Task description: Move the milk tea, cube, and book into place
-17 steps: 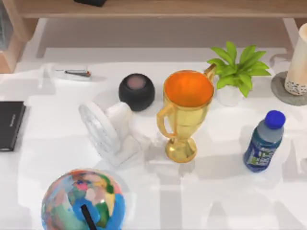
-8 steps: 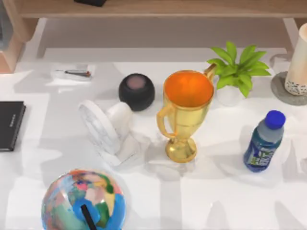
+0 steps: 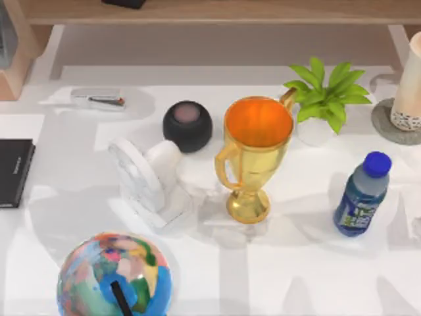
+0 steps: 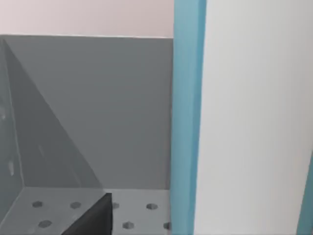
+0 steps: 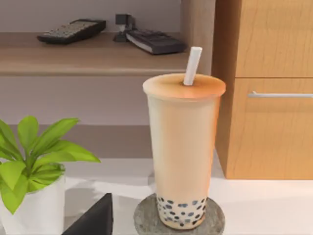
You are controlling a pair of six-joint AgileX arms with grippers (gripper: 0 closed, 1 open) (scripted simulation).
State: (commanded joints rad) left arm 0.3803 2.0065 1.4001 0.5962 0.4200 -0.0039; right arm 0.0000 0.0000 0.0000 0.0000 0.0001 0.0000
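Close up, the left wrist faces the book (image 4: 188, 122) upright beside a grey wall; milk tea (image 5: 183, 147) rests on its coaster (image 5: 146, 218) far right; I cannot tell either grip.

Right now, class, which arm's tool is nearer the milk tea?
Right. Its wrist view faces the milk tea, upright on its coaster. The left wrist view faces the teal book against grey walls instead.

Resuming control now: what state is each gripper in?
Left gripper: cannot be told; its wrist view faces the book.
Right gripper: cannot be told; its wrist view faces the milk tea.

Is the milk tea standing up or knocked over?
Upright: the milk tea stands on a round grey coaster, straw pointing up.
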